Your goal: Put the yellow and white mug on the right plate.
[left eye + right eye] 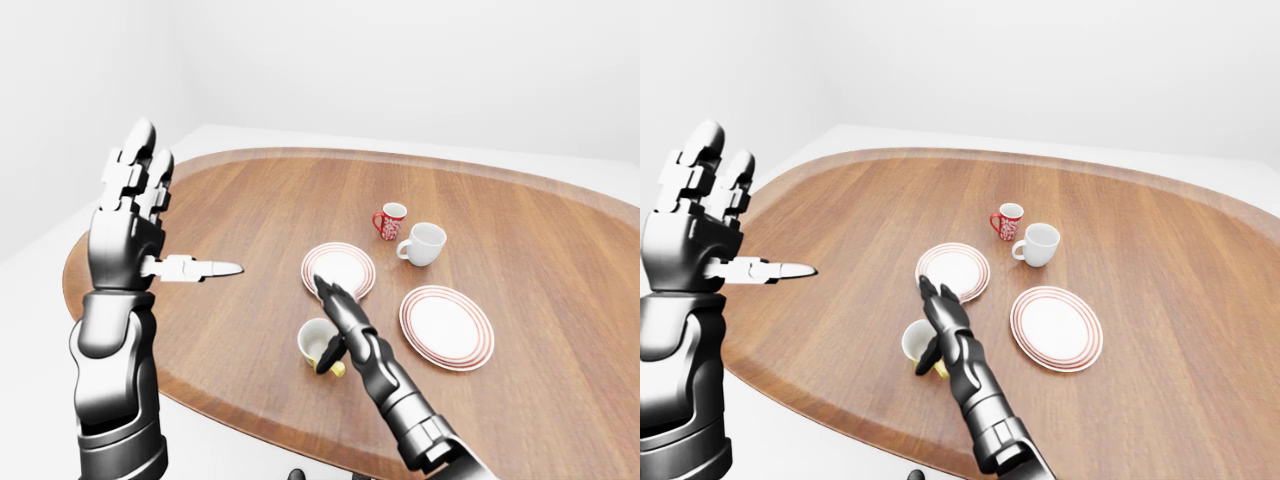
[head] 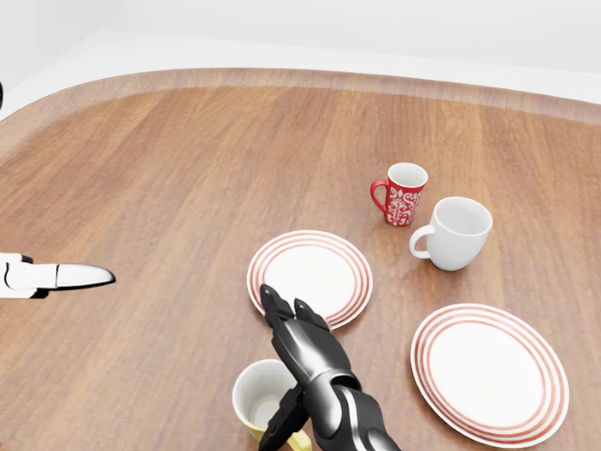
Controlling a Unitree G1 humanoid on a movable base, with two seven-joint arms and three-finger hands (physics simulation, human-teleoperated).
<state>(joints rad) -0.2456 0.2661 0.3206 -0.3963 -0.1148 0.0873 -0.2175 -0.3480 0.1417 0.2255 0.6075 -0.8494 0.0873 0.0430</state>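
The yellow and white mug (image 2: 255, 398) stands upright near the bottom edge of the head view, below the left plate (image 2: 315, 268). My right hand (image 2: 299, 362) lies open just right of the mug. Its fingers (image 2: 282, 315) stretch toward the left plate's near rim, and its thumb hangs down against the mug's right side, hiding part of the rim and the handle. The right plate (image 2: 488, 371) sits bare at the lower right. My left hand (image 1: 135, 215) is raised high at the left, open, fingers up and thumb pointing right, well away from the crockery.
A red patterned mug (image 2: 402, 195) and a bigger white mug (image 2: 455, 232) stand above the right plate. The oval wooden table (image 2: 188, 188) curves away at the top and left; its near edge runs close under the yellow mug in the left-eye view.
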